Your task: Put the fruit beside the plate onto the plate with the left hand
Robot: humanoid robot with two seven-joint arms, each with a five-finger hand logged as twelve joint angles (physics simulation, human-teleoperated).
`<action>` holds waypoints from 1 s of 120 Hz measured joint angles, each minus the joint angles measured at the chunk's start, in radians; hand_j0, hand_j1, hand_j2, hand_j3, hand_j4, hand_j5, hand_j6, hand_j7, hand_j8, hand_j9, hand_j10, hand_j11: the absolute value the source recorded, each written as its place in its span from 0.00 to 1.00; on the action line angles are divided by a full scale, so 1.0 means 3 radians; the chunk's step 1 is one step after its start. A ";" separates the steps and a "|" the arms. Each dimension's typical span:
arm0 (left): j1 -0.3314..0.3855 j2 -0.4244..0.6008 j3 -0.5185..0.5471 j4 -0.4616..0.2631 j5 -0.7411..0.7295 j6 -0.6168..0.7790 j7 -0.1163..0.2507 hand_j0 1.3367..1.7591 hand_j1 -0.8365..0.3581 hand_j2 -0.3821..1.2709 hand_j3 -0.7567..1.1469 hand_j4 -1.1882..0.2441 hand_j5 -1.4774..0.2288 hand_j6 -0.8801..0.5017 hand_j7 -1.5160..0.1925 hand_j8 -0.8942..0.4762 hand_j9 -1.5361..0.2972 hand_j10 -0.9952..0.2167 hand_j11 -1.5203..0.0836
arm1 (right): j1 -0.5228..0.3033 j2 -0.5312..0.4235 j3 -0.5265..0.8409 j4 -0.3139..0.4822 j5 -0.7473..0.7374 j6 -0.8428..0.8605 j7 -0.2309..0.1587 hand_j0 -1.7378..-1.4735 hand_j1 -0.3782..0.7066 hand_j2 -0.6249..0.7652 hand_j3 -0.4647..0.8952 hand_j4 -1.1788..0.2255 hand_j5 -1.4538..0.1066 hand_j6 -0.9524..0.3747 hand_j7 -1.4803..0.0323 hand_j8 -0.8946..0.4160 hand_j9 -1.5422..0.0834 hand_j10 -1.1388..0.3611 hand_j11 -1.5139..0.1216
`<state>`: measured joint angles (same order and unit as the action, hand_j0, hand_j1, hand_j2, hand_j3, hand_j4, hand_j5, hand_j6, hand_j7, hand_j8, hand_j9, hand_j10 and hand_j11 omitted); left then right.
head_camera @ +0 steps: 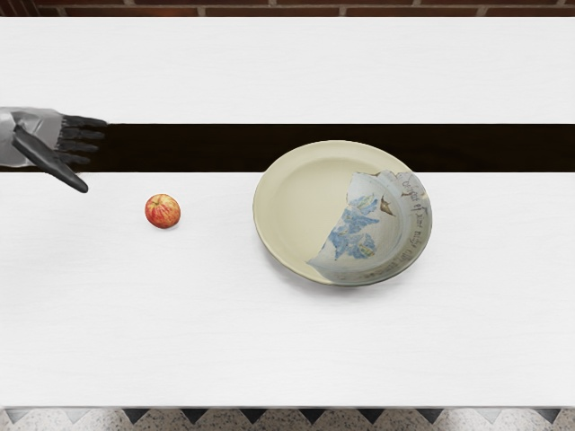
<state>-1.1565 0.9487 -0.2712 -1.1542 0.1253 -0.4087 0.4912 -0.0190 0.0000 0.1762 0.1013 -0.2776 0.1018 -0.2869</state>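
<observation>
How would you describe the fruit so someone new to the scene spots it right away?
Start at the white table; its largest item is a wide cream plate with a blue pattern. Left of the plate, apart from it, to the lower right of the dark left hand at the picture's edge, lies the apple. It is small, round and red-yellow, the only fruit in view.

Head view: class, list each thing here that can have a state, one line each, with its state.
apple: resting on the table, left of the plate, not touching it.
plate: upright on the table, holding no fruit.
left hand: open, fingers extended, holding nothing, apart from the apple.
right hand: not in view.
</observation>
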 joint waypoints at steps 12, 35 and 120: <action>-0.0004 -0.0001 0.0003 -0.0017 0.0062 0.0000 0.0017 0.76 0.99 0.23 0.40 0.83 0.86 0.63 0.88 0.65 0.83 0.82 0.94 | -0.0007 0.0000 -0.0007 0.0000 -0.0002 0.0008 -0.0004 0.30 0.03 0.45 0.34 0.84 0.93 0.72 0.98 0.68 0.95 0.76 0.93; 0.0004 0.0272 0.0009 -0.0023 0.0290 -0.0019 0.0116 0.76 0.99 0.23 0.40 0.83 0.86 0.63 0.88 0.65 0.83 0.82 0.94 | -0.0030 0.0000 -0.0013 0.0000 -0.0004 -0.0001 -0.0009 0.30 0.03 0.45 0.34 0.84 0.93 0.72 0.98 0.68 0.95 0.76 0.93; -0.2320 -0.1503 0.3503 -0.0128 -0.0278 0.0957 0.0094 0.76 0.98 0.23 0.40 0.82 0.86 0.63 0.88 0.64 0.83 0.81 0.94 | -0.0034 0.0000 -0.0014 0.0000 -0.0001 -0.0007 -0.0010 0.30 0.03 0.45 0.34 0.84 0.93 0.72 0.98 0.68 0.95 0.76 0.93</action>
<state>-1.8526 0.4977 0.7797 -1.1926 0.0420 -0.1216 0.5196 -0.0291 0.0000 0.1721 0.1013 -0.2780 0.0997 -0.2899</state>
